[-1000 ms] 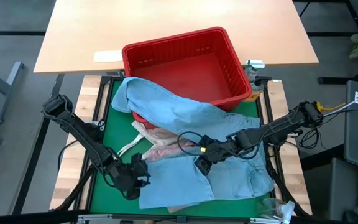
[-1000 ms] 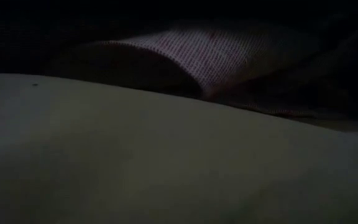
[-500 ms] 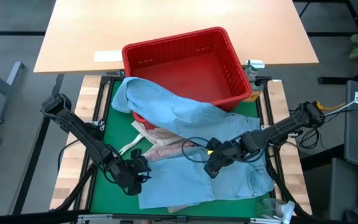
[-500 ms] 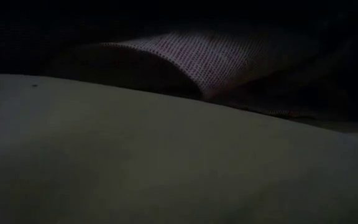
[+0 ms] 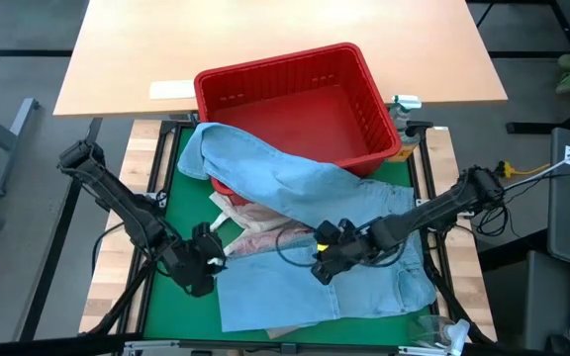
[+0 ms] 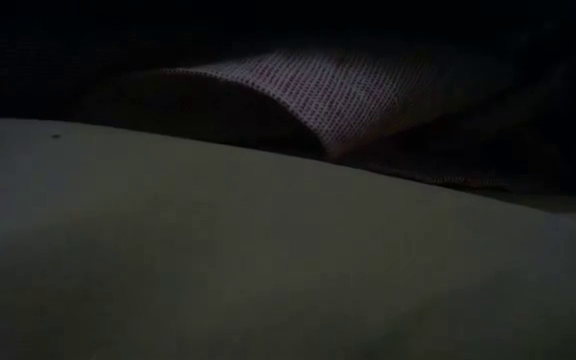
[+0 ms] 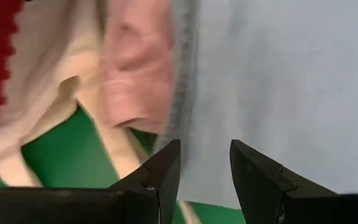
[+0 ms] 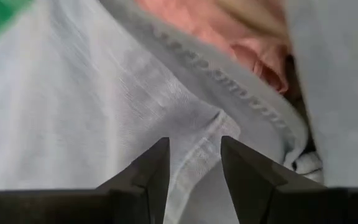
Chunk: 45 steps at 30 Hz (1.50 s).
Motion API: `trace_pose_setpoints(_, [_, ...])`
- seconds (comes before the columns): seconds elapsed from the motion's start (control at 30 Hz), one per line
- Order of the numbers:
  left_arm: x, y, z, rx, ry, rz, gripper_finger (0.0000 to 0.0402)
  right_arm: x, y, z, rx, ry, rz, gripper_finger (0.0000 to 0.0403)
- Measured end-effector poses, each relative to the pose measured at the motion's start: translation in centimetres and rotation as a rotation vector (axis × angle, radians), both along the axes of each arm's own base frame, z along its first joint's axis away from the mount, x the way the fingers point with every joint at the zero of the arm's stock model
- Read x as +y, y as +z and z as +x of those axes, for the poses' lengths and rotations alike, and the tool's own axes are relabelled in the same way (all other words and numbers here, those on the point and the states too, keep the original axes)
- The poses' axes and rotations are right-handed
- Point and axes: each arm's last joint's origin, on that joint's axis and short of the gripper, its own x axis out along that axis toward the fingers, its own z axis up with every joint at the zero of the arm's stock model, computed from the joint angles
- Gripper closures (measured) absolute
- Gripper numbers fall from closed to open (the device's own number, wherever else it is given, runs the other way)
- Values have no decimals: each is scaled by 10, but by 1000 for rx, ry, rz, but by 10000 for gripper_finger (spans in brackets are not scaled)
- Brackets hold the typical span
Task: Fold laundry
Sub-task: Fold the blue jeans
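**Inspector:** Report the end effectors first.

**Assistant:** The left end effector [image 5: 209, 259] hovers at the jeans' [image 5: 305, 287] left edge. Its wrist view shows the 2 fingers [image 7: 160, 174] spread with a gap, hem just beyond them, nothing pinched. The right end effector [image 5: 322, 267] is over the middle of the jeans, by a leg seam. Its fingers [image 8: 149, 171] likewise stand apart with denim behind them, nothing gripped.

**Inspector:** Location of the laundry?

**Assistant:** The jeans lie across the green mat [image 5: 181, 203], 1 leg running up against the red basket [image 5: 295, 104], the other part spread flat toward the front. A pink top [image 5: 265, 232] and a beige garment with thin straps lie bunched beneath them. The low view is blocked by cloth.

**Inspector:** Handling assessment?

**Assistant:** In my judgement, denim is the heaviest piece here: limp but with stiff seams, not slippery, not fragile. It will drag the pink top if lifted carelessly. Best holds are the thick waistband and the hem edge, 1 per end effector; a pinch mid-panel would only raise a tent of cloth.
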Motion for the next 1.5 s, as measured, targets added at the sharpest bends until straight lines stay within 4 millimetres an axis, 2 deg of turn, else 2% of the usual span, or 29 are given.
trace_pose_setpoints(0.13, [1, -23, 1, 38, 23, 79, 269, 5, -28, 8, 89, 23, -1, 260])
trace_pose_setpoints(0.3, [8, -54, 1, 114, 85, 131, 269, 8, -49, 9, 194, 42, 15, 260])
trace_pose_setpoints(0.47, [14, -78, 1, 136, 122, 134, 269, 9, -57, 9, 244, 49, 16, 260])
trace_pose_setpoints(0.6, [14, -82, 0, 161, 118, 135, 269, 8, -54, 7, 253, 50, 19, 260])
trace_pose_setpoints(0.7, [14, -79, -1, 201, 95, 102, 269, 5, -43, 1, 258, 50, 18, 260])
trace_pose_setpoints(0.77, [11, -70, -1, 225, 75, 61, 269, 4, -30, -1, 258, 48, 16, 260])
trace_pose_setpoints(0.9, [6, -45, 2, 266, 41, 0, 269, 3, 0, -2, 229, 41, -5, 260])
trace_pose_setpoints(1.07, [-11, -8, 6, 252, -68, -114, 269, 19, 25, -3, 160, 115, 9, 260])
trace_pose_setpoints(1.17, [-26, 7, 9, 135, -105, -162, 269, 38, 29, -5, 77, 186, 36, 260])
trace_pose_setpoints(1.3, [-46, 15, 10, -66, -112, -194, 269, 64, 27, -8, -1, 244, 43, 260])
trace_pose_setpoints(1.5, [-76, -7, 6, -99, -165, -174, 269, 94, 13, -17, -34, 279, -35, 260])
